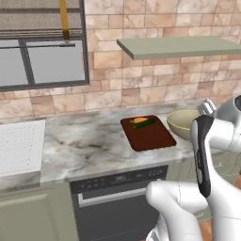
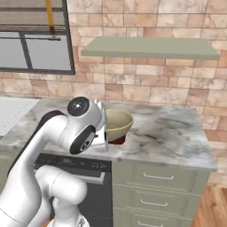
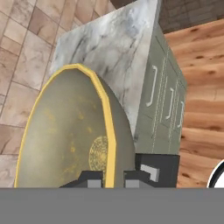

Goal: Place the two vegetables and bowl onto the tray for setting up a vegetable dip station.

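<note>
Two vegetables (image 1: 141, 122) lie on the tray (image 1: 151, 139); end effector (image 3: 114, 178) pinches the bowl (image 3: 70, 135) rim, beside the tray on the counter (image 1: 89, 146).

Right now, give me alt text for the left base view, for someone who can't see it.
A dark reddish-brown tray lies on a marble counter with a carrot and a green vegetable at its far end. An olive bowl sits at its right edge, partly behind the white robot arm.
</note>
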